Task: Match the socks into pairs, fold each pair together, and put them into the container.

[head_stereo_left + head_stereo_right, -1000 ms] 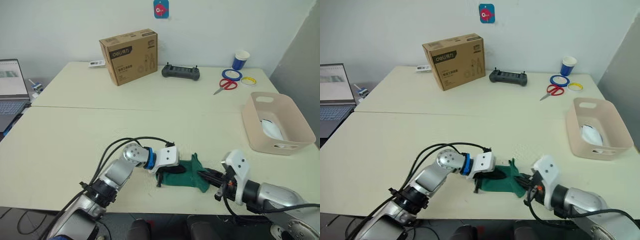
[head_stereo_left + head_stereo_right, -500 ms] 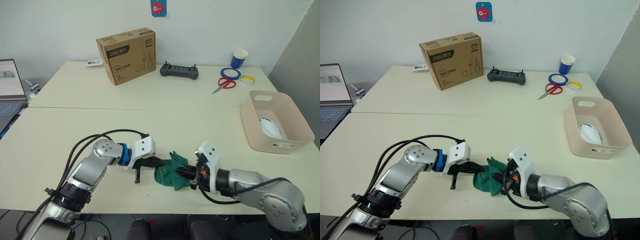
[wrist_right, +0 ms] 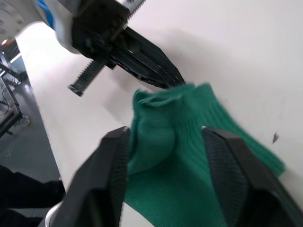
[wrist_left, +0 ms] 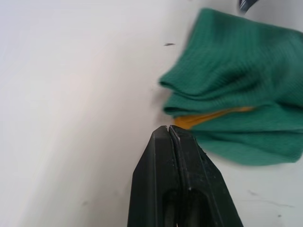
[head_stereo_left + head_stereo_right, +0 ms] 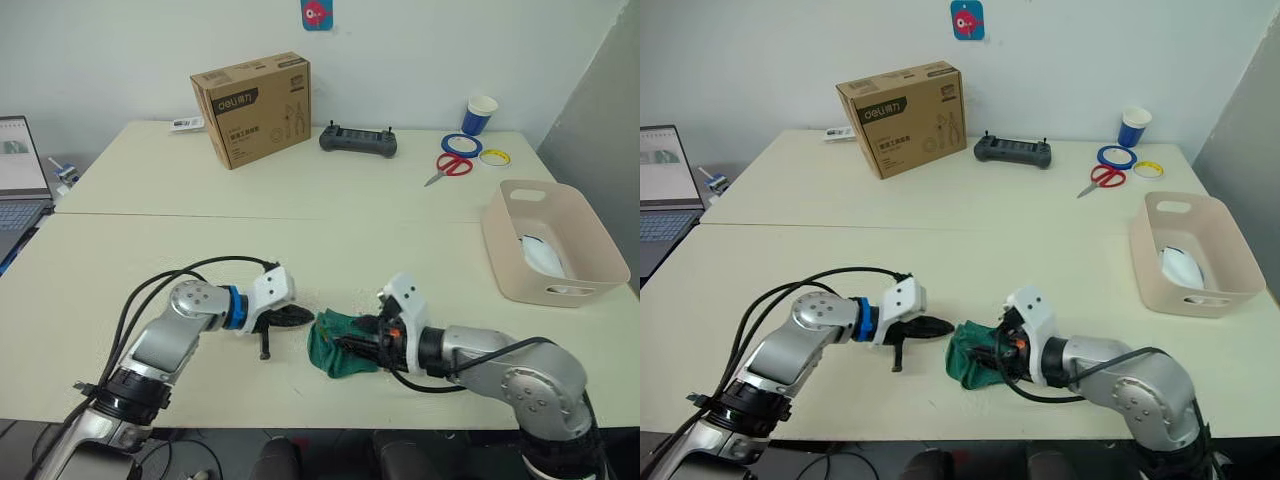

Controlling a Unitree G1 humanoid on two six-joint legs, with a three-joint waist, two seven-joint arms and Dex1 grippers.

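– Room to the tub (image 5: 556,243)?
– Yes, I see bare table (image 5: 420,255) between the socks (image 5: 338,343) and it, on the right. The box (image 5: 252,108), controller (image 5: 359,142) and scissors (image 5: 449,170) stand far off.

Setting: office or lab workroom. Two pale tables (image 5: 300,200) pushed together against a plain white wall. Open laptop (image 5: 18,170) at 9 o'clock. Cardboard tool box (image 5: 252,108) and black handheld controller (image 5: 358,142) at 12. Tape rolls (image 5: 463,148), scissors (image 5: 450,168) and paper cup (image 5: 480,114) at 2.
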